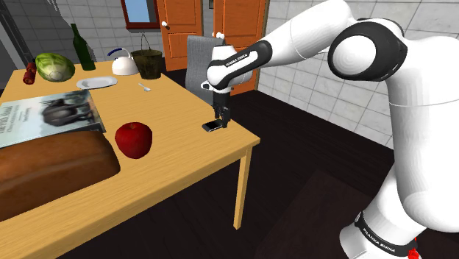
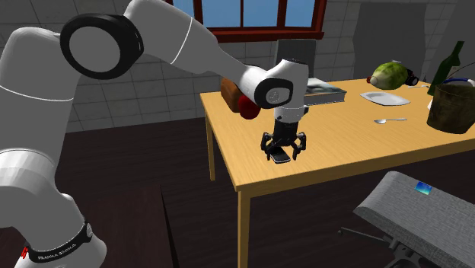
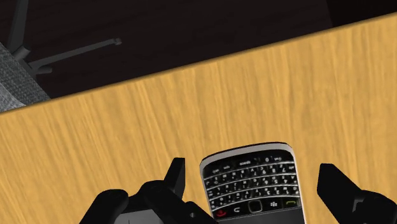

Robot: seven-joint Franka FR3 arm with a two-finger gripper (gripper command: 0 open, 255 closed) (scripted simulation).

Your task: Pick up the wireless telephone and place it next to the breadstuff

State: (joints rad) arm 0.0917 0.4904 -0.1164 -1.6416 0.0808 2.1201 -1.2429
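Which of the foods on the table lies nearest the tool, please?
The red apple: it lies closer to the tool than the brown bread loaf beside it, and the green cabbage sits far off.

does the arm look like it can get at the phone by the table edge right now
Probably yes. The end effector hangs right over the phone, its open fingers either side of it without touching, and only bare table lies around it.

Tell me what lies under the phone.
The phone lies keypad up on the wooden table, between the fingers of the open end effector. The tabletop patch directly beneath it is covered.
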